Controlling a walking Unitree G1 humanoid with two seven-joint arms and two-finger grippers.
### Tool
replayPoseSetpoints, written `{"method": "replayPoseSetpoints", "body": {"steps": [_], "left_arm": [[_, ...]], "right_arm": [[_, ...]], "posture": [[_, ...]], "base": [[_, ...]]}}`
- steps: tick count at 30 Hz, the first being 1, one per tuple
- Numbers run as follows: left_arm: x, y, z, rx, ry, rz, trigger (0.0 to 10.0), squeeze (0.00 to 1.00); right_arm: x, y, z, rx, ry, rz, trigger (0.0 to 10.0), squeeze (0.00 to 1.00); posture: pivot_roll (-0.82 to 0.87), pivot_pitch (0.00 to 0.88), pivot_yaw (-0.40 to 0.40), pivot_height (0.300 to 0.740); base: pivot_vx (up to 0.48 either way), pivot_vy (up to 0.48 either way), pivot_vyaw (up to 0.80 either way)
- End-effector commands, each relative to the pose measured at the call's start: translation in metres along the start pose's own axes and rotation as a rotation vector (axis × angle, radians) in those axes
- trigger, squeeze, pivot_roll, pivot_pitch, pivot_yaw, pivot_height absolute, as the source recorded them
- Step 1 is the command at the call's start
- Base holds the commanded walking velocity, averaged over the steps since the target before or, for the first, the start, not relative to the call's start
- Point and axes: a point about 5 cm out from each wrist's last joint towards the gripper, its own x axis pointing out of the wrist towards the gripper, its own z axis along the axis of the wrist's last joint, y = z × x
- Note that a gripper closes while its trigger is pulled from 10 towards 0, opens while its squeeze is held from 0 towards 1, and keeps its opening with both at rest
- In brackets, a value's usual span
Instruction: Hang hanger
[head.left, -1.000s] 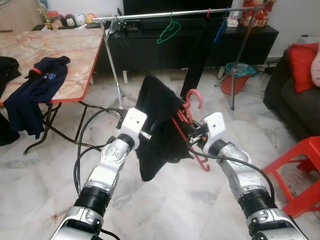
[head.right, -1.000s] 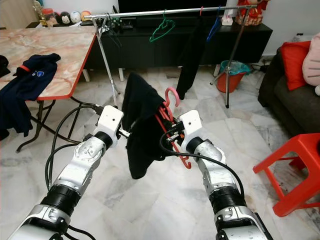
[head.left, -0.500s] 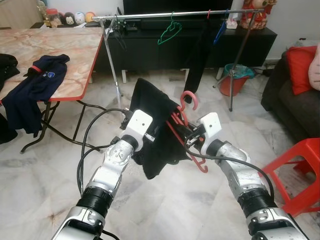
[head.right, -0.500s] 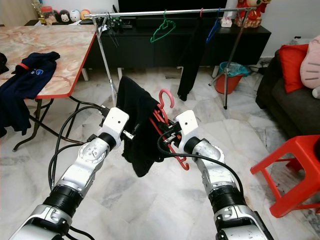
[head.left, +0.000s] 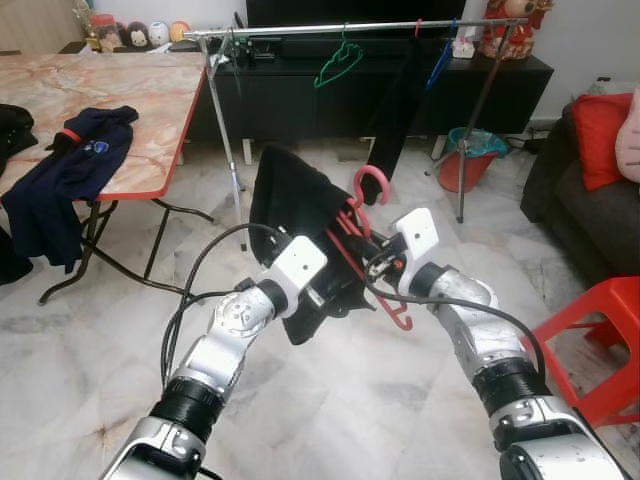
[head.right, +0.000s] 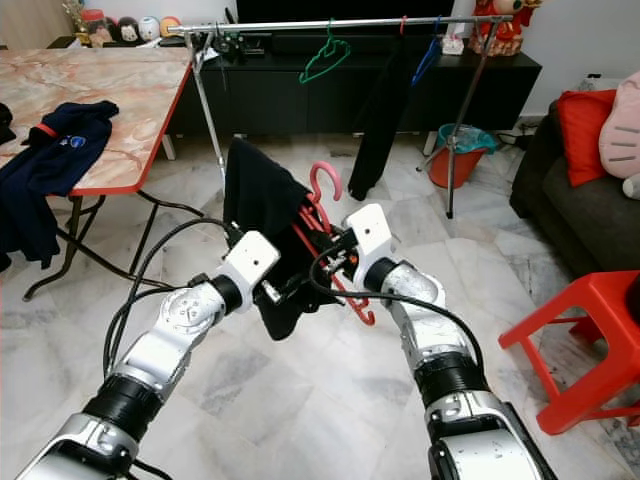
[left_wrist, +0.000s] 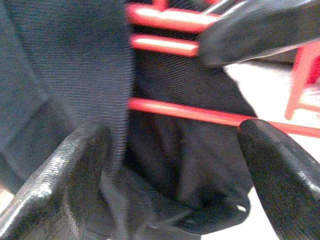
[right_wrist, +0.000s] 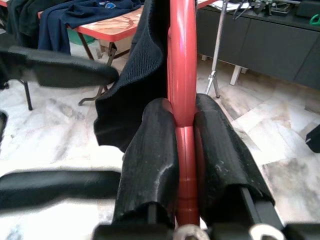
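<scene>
Right gripper (right_wrist: 182, 135) clamped on stiff, light red plastic hanger (head.left: 372, 190), draped with limp black cloth (head.left: 290, 190). Left gripper (left_wrist: 170, 165) at nine o'clock, fingers spread around cloth. Best held at hanger's rigid neck, likely.

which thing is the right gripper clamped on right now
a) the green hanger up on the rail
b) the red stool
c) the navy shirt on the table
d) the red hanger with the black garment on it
d: in the right wrist view the right gripper has its two black fingers closed tight on the bar of the red hanger, with the black garment draped beside it.
</scene>
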Motion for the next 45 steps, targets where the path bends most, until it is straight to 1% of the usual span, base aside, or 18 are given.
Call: {"method": "replayPoseSetpoints", "body": {"steps": [1, 3, 4, 5, 7, 9, 11, 12, 15, 19, 20, 21, 22, 30, 45], "left_arm": [[0.003, 0.009, -0.002, 0.011, 0.041, 0.077, 10.0, 0.00], [0.003, 0.013, -0.004, 0.024, 0.057, 0.117, 10.0, 0.00], [0.003, 0.013, -0.004, 0.024, 0.057, 0.117, 10.0, 0.00], [0.004, 0.014, -0.006, 0.078, 0.077, 0.130, 10.0, 0.00], [0.004, 0.015, -0.010, 0.111, 0.098, 0.158, 10.0, 0.00], [0.005, 0.015, -0.010, 0.113, 0.102, 0.167, 10.0, 0.00], [0.006, 0.016, -0.011, 0.123, 0.109, 0.212, 10.0, 0.00], [0.007, 0.015, -0.011, 0.130, 0.110, 0.214, 10.0, 0.00], [0.007, 0.014, -0.013, 0.118, 0.115, 0.225, 10.0, 0.00], [0.008, 0.016, -0.013, 0.118, 0.111, 0.274, 10.0, 0.00], [0.008, 0.016, -0.012, 0.114, 0.105, 0.278, 9.4, 0.00], [0.008, 0.016, -0.012, 0.114, 0.105, 0.278, 9.4, 0.00], [0.008, 0.016, -0.012, 0.113, 0.101, 0.292, 0.0, 0.00], [0.008, 0.023, -0.009, 0.109, 0.078, 0.337, 0.0, 0.00], [0.007, 0.024, -0.011, 0.109, 0.079, 0.336, 0.0, 0.00]], "right_arm": [[0.003, 0.001, 0.015, -0.026, -0.059, 0.025, 0.0, 0.00], [0.002, 0.002, 0.015, -0.025, -0.058, 0.030, 0.0, 0.00], [0.002, 0.002, 0.015, -0.025, -0.058, 0.030, 0.0, 0.00], [0.001, 0.002, 0.014, -0.026, -0.055, 0.038, 0.0, 0.00], [0.001, 0.003, 0.014, -0.025, -0.056, 0.053, 0.0, 0.00], [0.000, 0.003, 0.014, -0.024, -0.056, 0.057, 0.0, 0.00], [0.000, 0.005, 0.015, -0.022, -0.066, 0.076, 0.0, 0.00], [-0.001, 0.006, 0.015, -0.023, -0.067, 0.081, 0.0, 0.00], [-0.001, 0.008, 0.017, -0.027, -0.071, 0.099, 0.0, 0.00], [-0.003, 0.009, 0.017, -0.027, -0.074, 0.119, 0.0, 0.00], [-0.003, 0.010, 0.017, -0.027, -0.073, 0.121, 0.0, 0.00], [-0.003, 0.010, 0.017, -0.027, -0.073, 0.121, 0.0, 0.00], [-0.005, 0.010, 0.015, -0.026, -0.071, 0.122, 0.0, 0.00], [-0.012, 0.010, 0.008, -0.022, -0.048, 0.115, 0.0, 0.00], [-0.015, 0.010, 0.005, -0.022, -0.028, 0.112, 0.0, 0.00]], "posture": [[0.10, 0.000, -0.077, 0.740], [0.10, 0.000, -0.077, 0.740], [0.10, 0.000, -0.077, 0.740], [0.10, 0.000, -0.076, 0.740], [0.09, 0.000, -0.073, 0.740], [0.09, 0.000, -0.072, 0.740], [0.08, 0.000, -0.069, 0.740], [0.08, 0.000, -0.069, 0.740], [0.08, 0.000, -0.069, 0.740], [0.08, 0.000, -0.068, 0.740], [0.08, 0.000, -0.066, 0.740], [0.08, 0.000, -0.066, 0.740], [0.08, 0.000, -0.066, 0.740], [0.07, 0.000, -0.061, 0.740], [0.08, 0.000, -0.066, 0.740]], "base": [[0.000, 0.000, 0.00], [0.000, 0.000, 0.00], [0.000, 0.000, 0.00], [0.000, 0.000, 0.00], [0.000, 0.000, 0.00], [0.000, 0.000, 0.00], [0.000, 0.000, 0.00], [0.000, 0.000, 0.00], [0.000, 0.000, 0.00], [0.000, 0.000, 0.00], [0.000, 0.000, 0.00], [0.000, 0.000, 0.00], [0.000, 0.000, 0.00], [0.000, 0.000, 0.00], [0.000, 0.000, 0.00]]}}
